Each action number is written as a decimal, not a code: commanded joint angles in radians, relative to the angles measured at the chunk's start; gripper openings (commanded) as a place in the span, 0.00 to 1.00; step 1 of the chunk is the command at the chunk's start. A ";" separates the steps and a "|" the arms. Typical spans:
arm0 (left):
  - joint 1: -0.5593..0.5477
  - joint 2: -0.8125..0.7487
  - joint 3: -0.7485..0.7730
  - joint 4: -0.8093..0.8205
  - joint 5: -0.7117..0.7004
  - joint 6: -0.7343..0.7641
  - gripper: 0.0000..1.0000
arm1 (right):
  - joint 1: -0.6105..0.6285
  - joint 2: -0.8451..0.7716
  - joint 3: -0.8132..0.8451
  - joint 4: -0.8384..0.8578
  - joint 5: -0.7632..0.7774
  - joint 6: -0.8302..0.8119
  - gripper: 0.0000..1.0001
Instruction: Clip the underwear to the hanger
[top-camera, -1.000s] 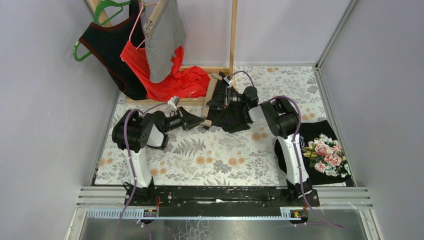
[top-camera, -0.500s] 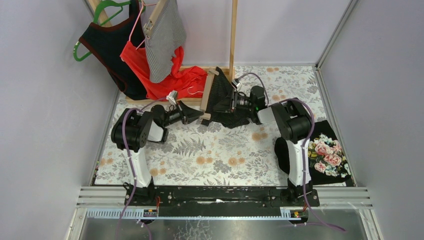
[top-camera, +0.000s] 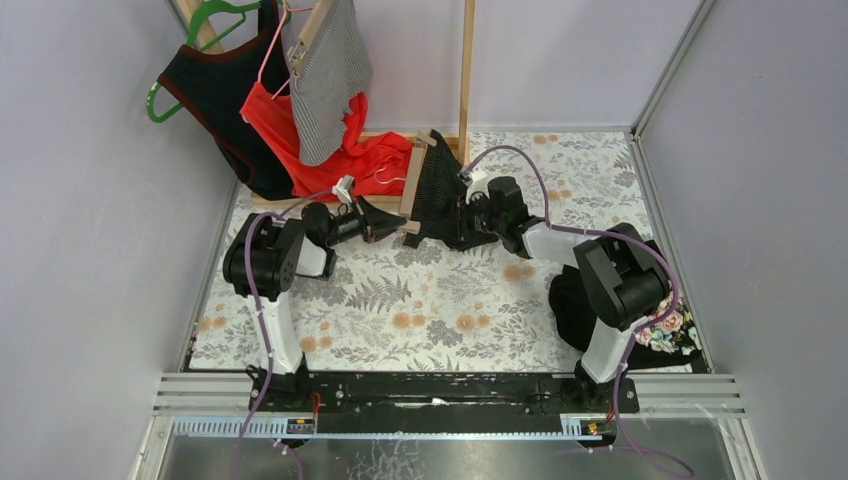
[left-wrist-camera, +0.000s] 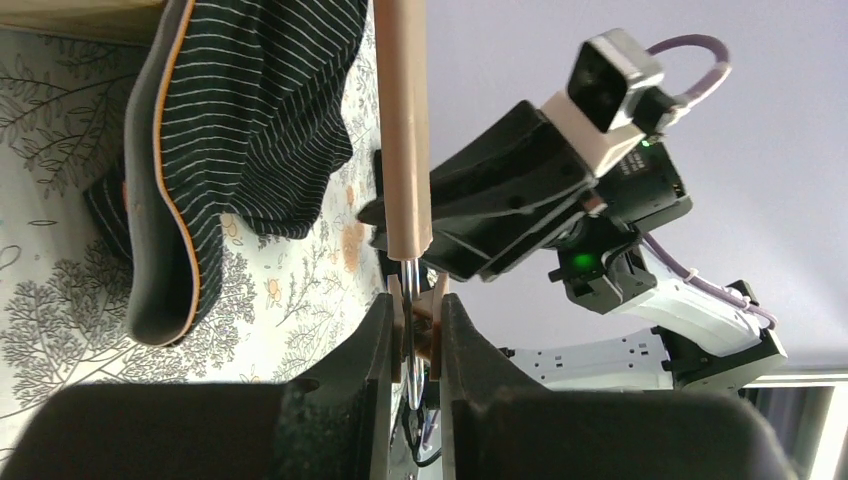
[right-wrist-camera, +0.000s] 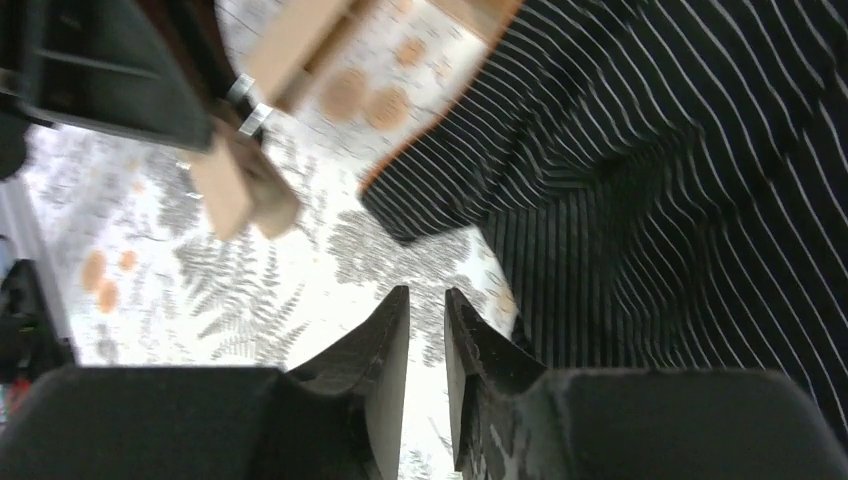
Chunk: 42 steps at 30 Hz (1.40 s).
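The wooden hanger (top-camera: 413, 188) stands tilted between the arms, its bar (left-wrist-camera: 402, 120) running away from my left wrist. My left gripper (top-camera: 398, 228) (left-wrist-camera: 414, 322) is shut on the hanger's near wooden clip (left-wrist-camera: 432, 318). The black striped underwear (top-camera: 438, 185) (left-wrist-camera: 240, 110) hangs along the bar's far part; its orange-trimmed near edge droops free of that clip. My right gripper (top-camera: 463, 207) (right-wrist-camera: 427, 300) sits just right of the underwear (right-wrist-camera: 680, 170), jaws a narrow gap apart with nothing between them. The clip (right-wrist-camera: 235, 190) shows at the upper left in the right wrist view.
A wooden rack (top-camera: 466, 70) at the back carries a red garment (top-camera: 340, 150), a grey striped piece (top-camera: 325, 70) and a dark top on a green hanger (top-camera: 215, 90). A black floral garment (top-camera: 655, 325) lies at the right by the right arm's base.
The hanger and underwear rose and tilted toward the back. My right gripper drew back to the right off the underwear and narrowed its jaws. My left gripper kept its hold and shifted slightly back.
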 joint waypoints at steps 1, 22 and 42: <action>0.012 0.031 0.038 0.036 0.025 0.022 0.00 | 0.024 0.005 -0.017 -0.018 0.140 -0.116 0.30; 0.037 0.077 0.071 -0.006 0.053 0.034 0.00 | 0.239 -0.013 -0.226 0.424 0.431 -0.349 0.93; 0.066 0.158 0.127 0.005 0.099 -0.006 0.00 | 0.379 0.174 -0.091 0.516 0.635 -0.573 0.67</action>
